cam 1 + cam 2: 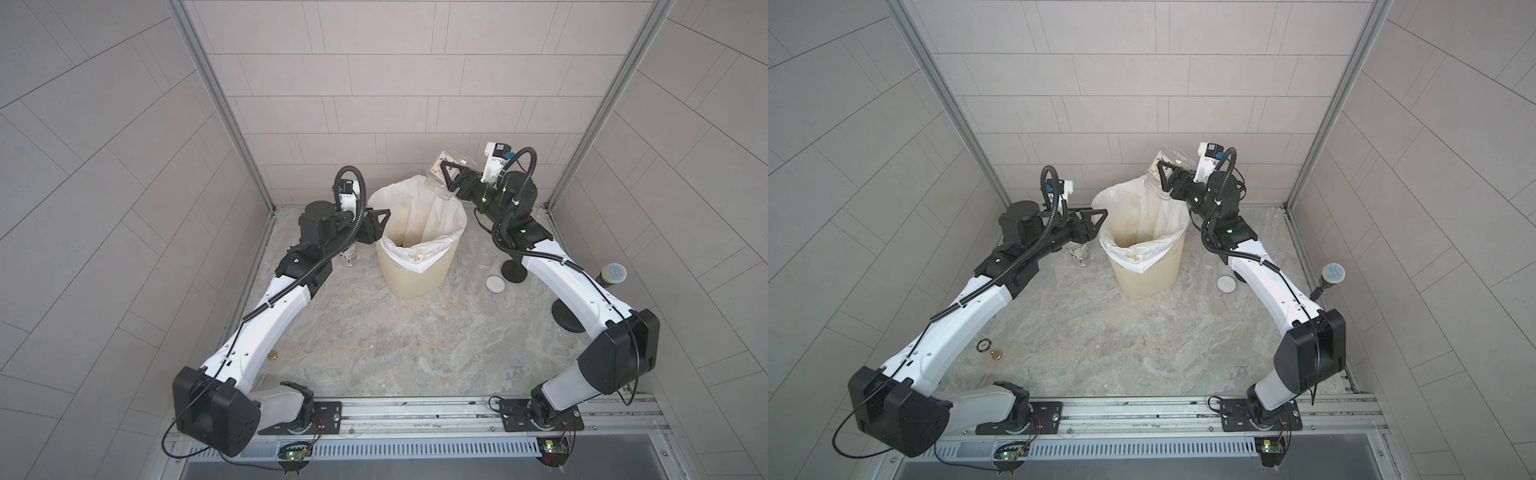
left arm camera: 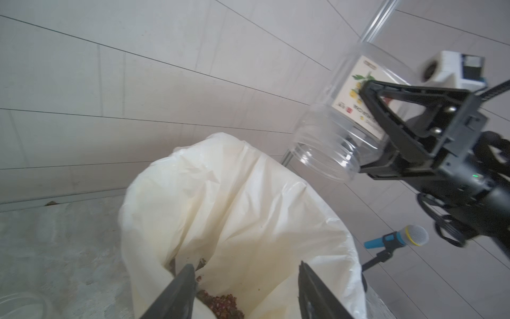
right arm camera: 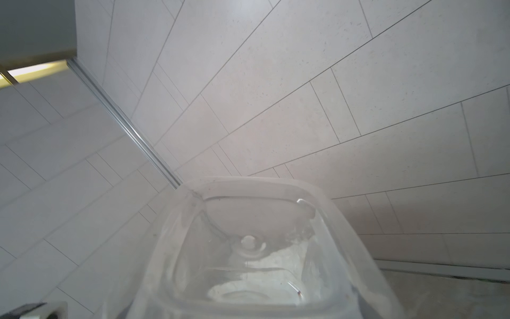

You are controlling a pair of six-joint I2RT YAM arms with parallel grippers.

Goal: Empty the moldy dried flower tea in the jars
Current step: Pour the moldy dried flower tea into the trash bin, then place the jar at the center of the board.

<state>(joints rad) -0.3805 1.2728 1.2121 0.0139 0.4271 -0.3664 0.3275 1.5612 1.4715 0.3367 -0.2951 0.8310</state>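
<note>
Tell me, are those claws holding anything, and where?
The right gripper grips the labelled jar across its middle, mouth tilted toward the bin; the left gripper holds nothing.

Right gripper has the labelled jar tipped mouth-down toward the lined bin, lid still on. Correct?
Not quite: it is uncapped. The left wrist view shows the labelled jar, held by the right gripper, with its threaded mouth open toward the lined bin.

A white paper label (image 2: 349,94) stands on the side of the clear jar (image 2: 325,149); it carries printed green leaves, yellow flowers, a small red mark and lines of dark characters, all too blurred to read; in a top view, a round black-and-white disc (image 1: 983,344) bears what looks like the number 100.
</note>
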